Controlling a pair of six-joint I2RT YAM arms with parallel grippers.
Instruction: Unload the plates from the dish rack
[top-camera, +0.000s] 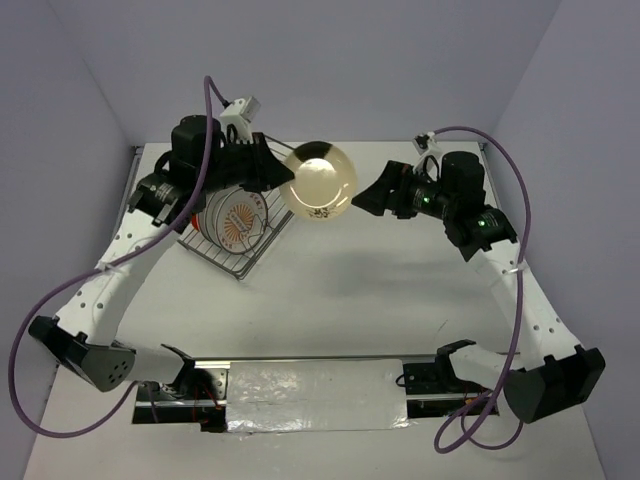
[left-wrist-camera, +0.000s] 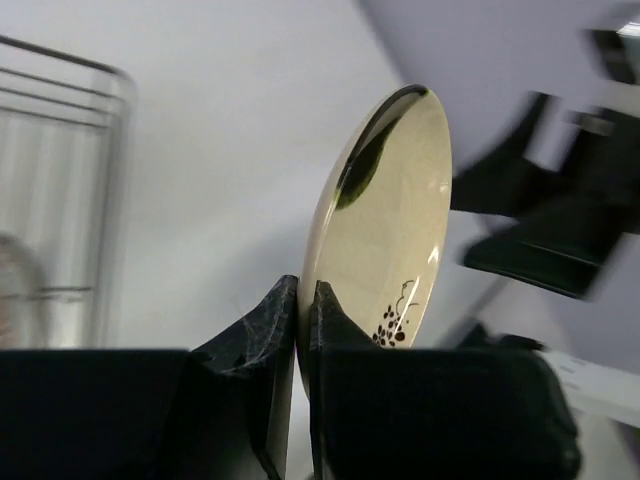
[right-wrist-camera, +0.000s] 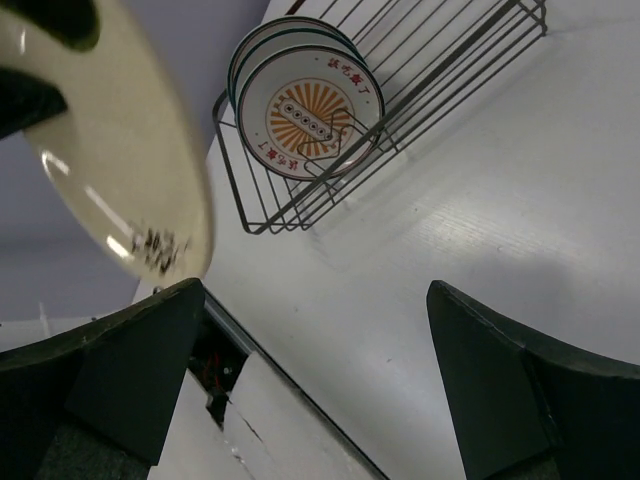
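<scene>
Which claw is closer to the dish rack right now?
Left. The left claw is right by the dish rack, gripping the cream plate; the right claw hangs open beyond that plate, farther away.

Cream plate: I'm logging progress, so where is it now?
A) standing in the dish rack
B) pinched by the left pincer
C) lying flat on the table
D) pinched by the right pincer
B: the left pincer is shut on the cream plate at its rim, holding it in the air outside the dish rack; the right pincer is open and empty.
</scene>
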